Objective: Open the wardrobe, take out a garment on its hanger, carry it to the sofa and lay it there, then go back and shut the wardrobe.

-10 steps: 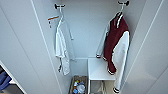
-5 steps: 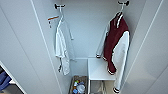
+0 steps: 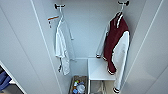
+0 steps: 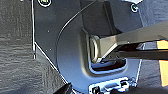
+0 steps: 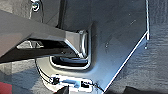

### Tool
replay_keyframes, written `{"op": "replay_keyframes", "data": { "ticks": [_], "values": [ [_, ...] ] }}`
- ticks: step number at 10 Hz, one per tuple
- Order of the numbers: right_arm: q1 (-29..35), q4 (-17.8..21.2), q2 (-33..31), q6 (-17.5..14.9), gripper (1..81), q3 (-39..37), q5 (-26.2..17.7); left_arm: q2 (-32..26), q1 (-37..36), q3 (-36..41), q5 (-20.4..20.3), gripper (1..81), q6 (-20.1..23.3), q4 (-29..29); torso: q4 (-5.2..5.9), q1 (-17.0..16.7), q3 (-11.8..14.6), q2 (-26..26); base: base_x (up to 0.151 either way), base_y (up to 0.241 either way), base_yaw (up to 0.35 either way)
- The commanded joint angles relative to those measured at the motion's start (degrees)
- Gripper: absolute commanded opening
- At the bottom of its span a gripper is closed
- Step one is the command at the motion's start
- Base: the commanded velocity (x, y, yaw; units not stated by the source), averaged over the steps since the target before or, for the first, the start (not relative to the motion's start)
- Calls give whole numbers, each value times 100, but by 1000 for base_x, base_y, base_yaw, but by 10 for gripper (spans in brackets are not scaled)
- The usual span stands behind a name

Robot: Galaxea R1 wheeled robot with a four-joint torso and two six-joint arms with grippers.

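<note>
The wardrobe (image 3: 82, 30) stands open in the head view, with its white doors swung out at the left (image 3: 22, 50) and the right (image 3: 150, 50). Inside on the right hangs the garment (image 3: 113, 42), a dark red jacket with white sleeves and striped cuffs. Its slim white hanger (image 3: 121, 10) hooks onto a dark peg at the top. A patch of bright blue (image 3: 3, 78), perhaps the sofa, shows past the left door's lower edge.
A white shirt (image 3: 62, 47) hangs from a second peg on the left, beside a small orange tag (image 3: 53, 18). Under the jacket is a white shelf (image 3: 98, 70). A basket (image 3: 78, 86) of small items sits on the wardrobe floor.
</note>
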Motion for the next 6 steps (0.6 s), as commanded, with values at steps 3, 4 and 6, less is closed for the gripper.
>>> {"op": "replay_keyframes", "data": {
  "ticks": [3, 4, 6],
  "values": [
    [76, -54, 1, -40, 811, 11, -306, -44, -61, -14, 282, 811, -22, 18, 0, -7, 2, -7, 72, 0, 0],
    [85, -54, 1, -40, 811, 3, -306, -44, -61, -14, 282, 811, -22, 27, 0, -7, 2, -7, 86, 0, 0],
    [102, -54, 10, -32, 811, 3, -306, -44, -61, -14, 273, 811, -22, 27, 0, -7, 2, -7, 86, 0, 0]
  ]
}}
